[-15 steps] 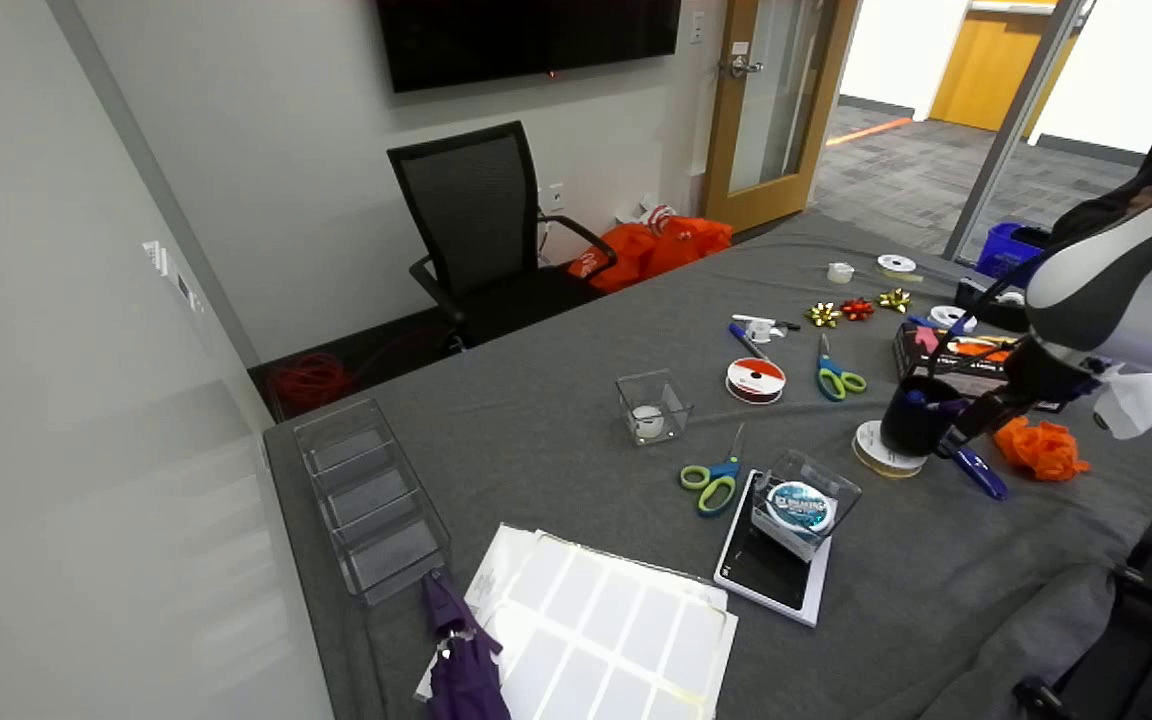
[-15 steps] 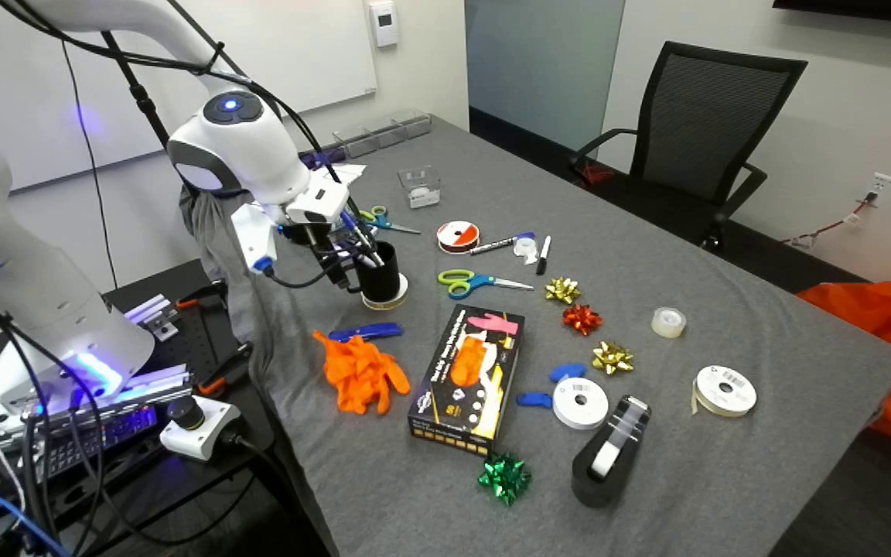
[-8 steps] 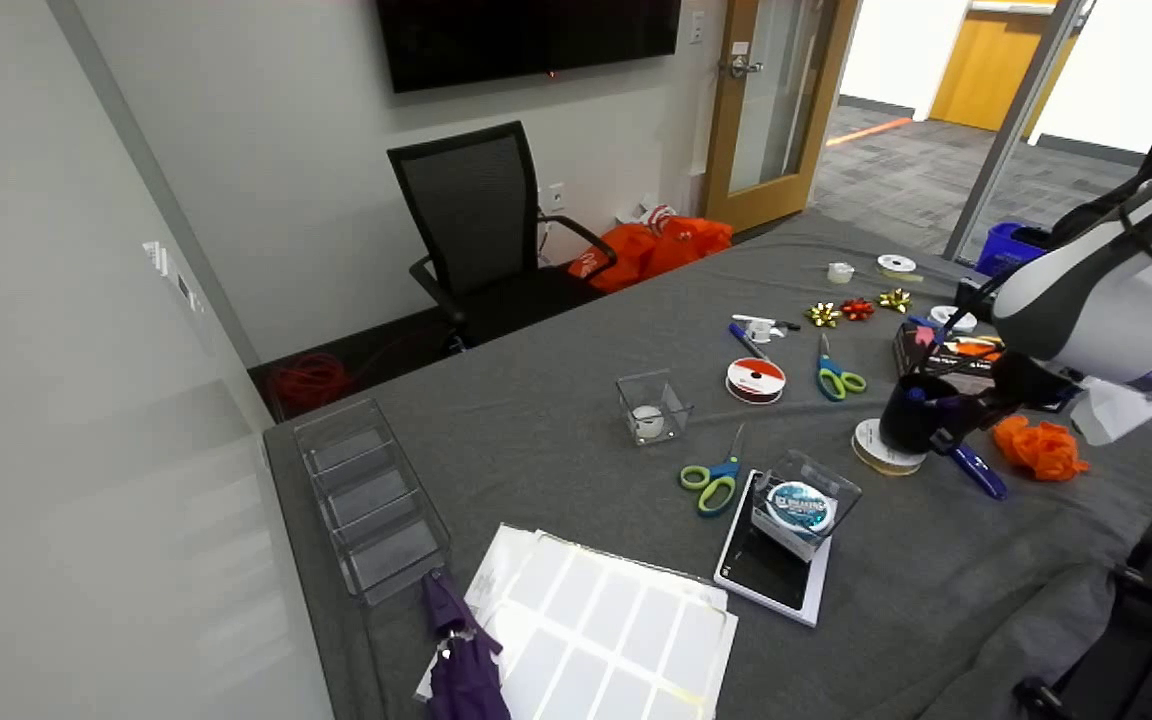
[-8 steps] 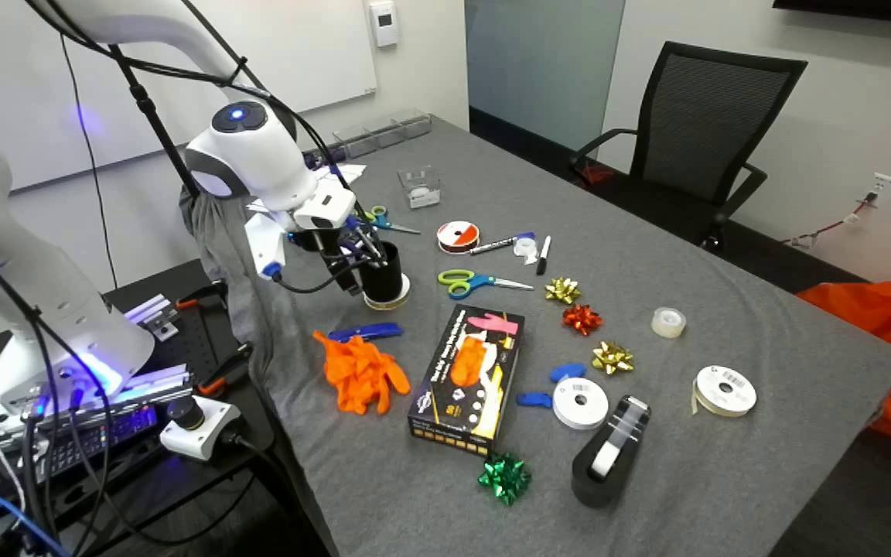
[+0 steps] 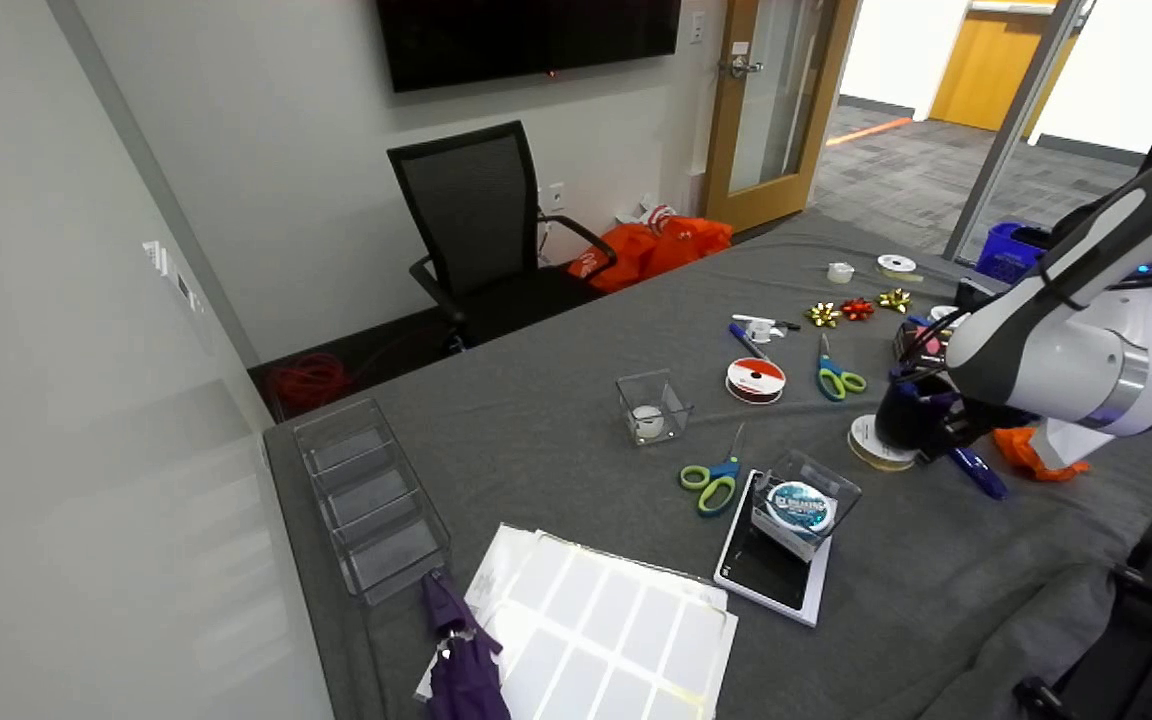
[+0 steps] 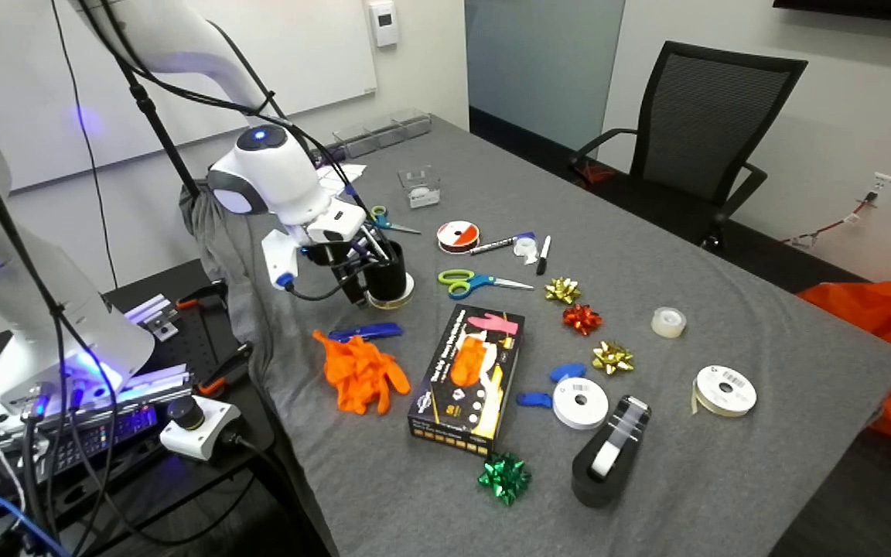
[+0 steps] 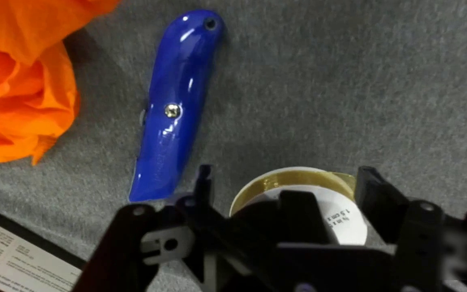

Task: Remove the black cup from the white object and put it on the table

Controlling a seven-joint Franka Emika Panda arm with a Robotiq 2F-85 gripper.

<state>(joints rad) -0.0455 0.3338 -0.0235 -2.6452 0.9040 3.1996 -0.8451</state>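
The black cup (image 5: 904,415) stands upright on the white object (image 5: 876,447), a flat round white-cream spool with gold ribbon, on the dark grey table (image 5: 536,420). Cup (image 6: 388,277) and spool (image 6: 405,297) also show in an exterior view. My gripper (image 6: 359,288) comes in low and tilted from the robot's side, its fingers beside the cup. In the wrist view my gripper (image 7: 286,182) is open, its fingertips wide apart on either side of the spool (image 7: 339,217). The cup is hard to tell from the dark gripper parts there; contact is unclear.
A blue utility knife (image 7: 176,105) and an orange glove (image 7: 18,89) lie beside the spool. A glove box (image 6: 467,379), scissors (image 6: 480,282) and a red-centred spool (image 6: 458,237) lie around. A tablet (image 5: 771,570) with a clear box (image 5: 806,505) is nearby.
My arm has reached farther forward and lower toward the cup. The cup and the spool under it have shifted slightly together, away from the robot base.
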